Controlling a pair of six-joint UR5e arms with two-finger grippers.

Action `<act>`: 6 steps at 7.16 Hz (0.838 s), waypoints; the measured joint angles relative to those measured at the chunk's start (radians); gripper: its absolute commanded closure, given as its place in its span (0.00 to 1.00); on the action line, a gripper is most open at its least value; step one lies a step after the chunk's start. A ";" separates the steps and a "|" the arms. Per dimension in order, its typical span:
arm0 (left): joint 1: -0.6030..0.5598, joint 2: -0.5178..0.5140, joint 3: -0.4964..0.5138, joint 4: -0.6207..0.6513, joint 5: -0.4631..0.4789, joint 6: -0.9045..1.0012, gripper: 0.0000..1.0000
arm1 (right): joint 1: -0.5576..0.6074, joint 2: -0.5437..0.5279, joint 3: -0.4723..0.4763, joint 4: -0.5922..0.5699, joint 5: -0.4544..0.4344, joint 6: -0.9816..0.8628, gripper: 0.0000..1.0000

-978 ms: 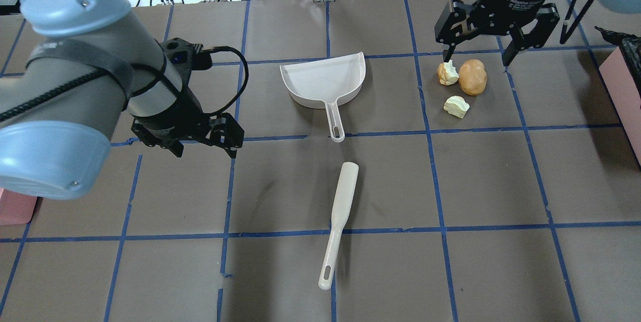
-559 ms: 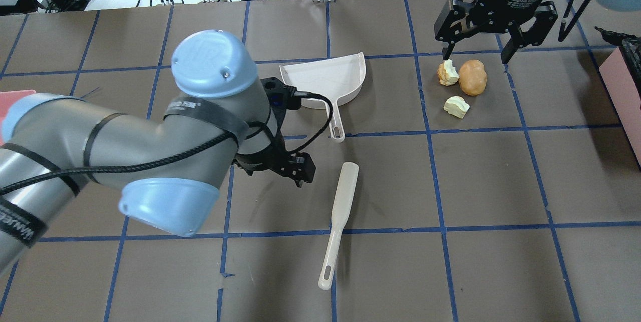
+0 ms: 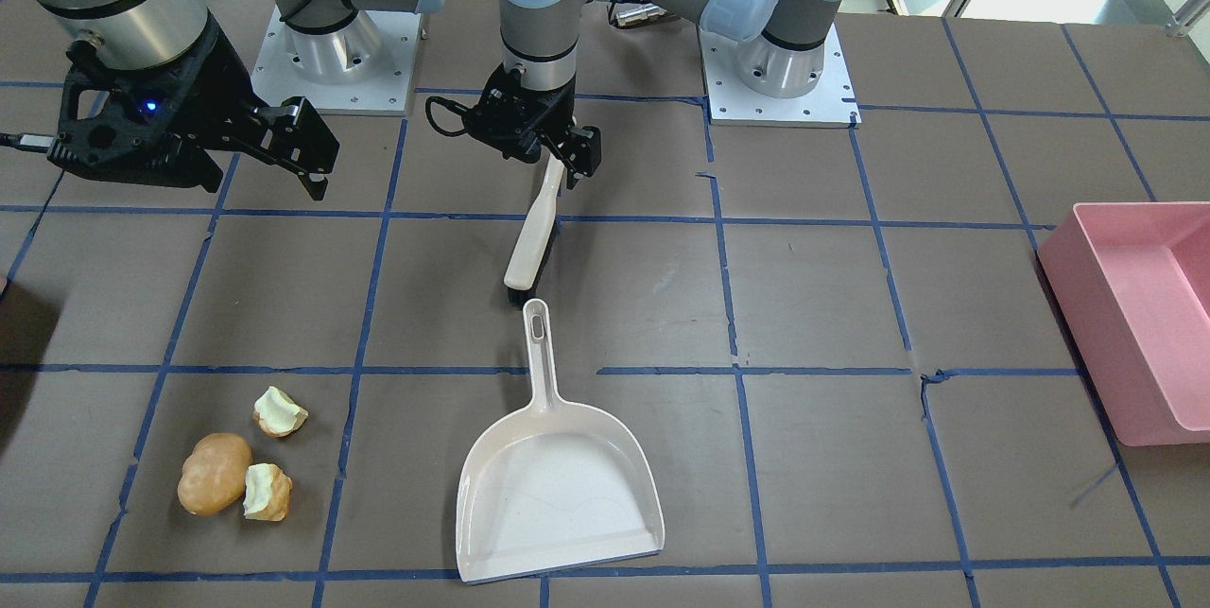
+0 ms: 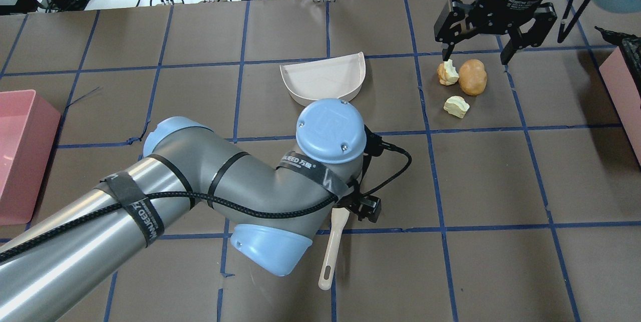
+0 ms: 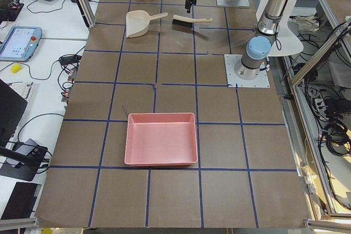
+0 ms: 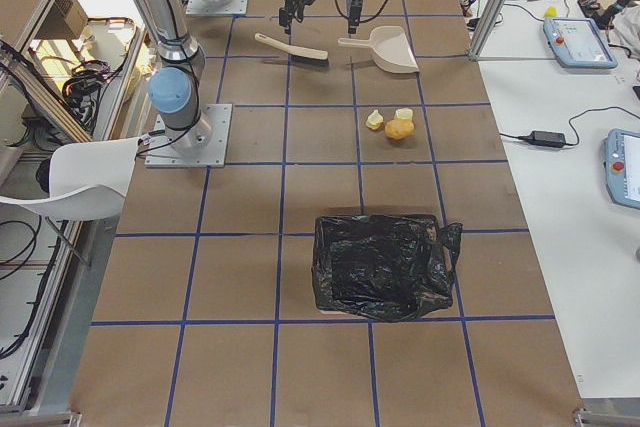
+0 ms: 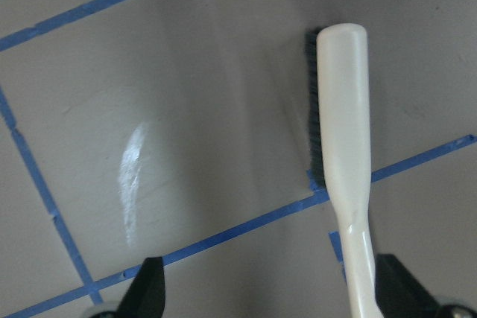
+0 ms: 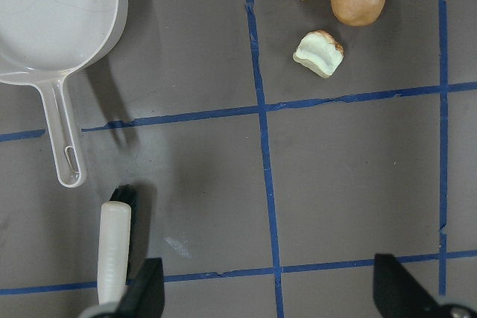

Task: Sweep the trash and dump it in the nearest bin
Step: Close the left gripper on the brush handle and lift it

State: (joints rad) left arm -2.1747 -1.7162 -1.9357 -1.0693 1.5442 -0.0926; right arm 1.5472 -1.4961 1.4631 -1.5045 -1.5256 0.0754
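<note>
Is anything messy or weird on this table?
Yes, food lies on the bare table, not in the pink bin: a tan potato-like lump right beside one bitten apple piece, and a second apple piece a little apart. The blue tape looks torn in one spot.

Glossy smooth plastic dustpan; matt brown table.

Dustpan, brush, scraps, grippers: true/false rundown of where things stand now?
1. The dustpan is empty. True.
2. The left gripper is shut on the brush. False: it is open over the brush handle, and the brush lies on the table.
3. The potato lump and the two apple pieces lie on the table, outside the dustpan. True.
4. The right gripper holds the dustpan handle. False: it is open, raised and holds nothing.
</note>
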 measured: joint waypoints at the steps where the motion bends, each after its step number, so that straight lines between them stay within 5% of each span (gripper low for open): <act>1: -0.013 -0.019 -0.002 0.012 0.003 0.018 0.00 | 0.000 0.000 0.000 0.001 0.000 0.000 0.00; 6: -0.024 -0.109 -0.043 0.061 0.038 0.042 0.00 | -0.001 0.000 0.001 0.002 -0.001 -0.002 0.00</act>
State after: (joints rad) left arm -2.1990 -1.8255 -1.9788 -1.0086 1.5820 -0.0505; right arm 1.5463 -1.4957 1.4644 -1.5026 -1.5263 0.0738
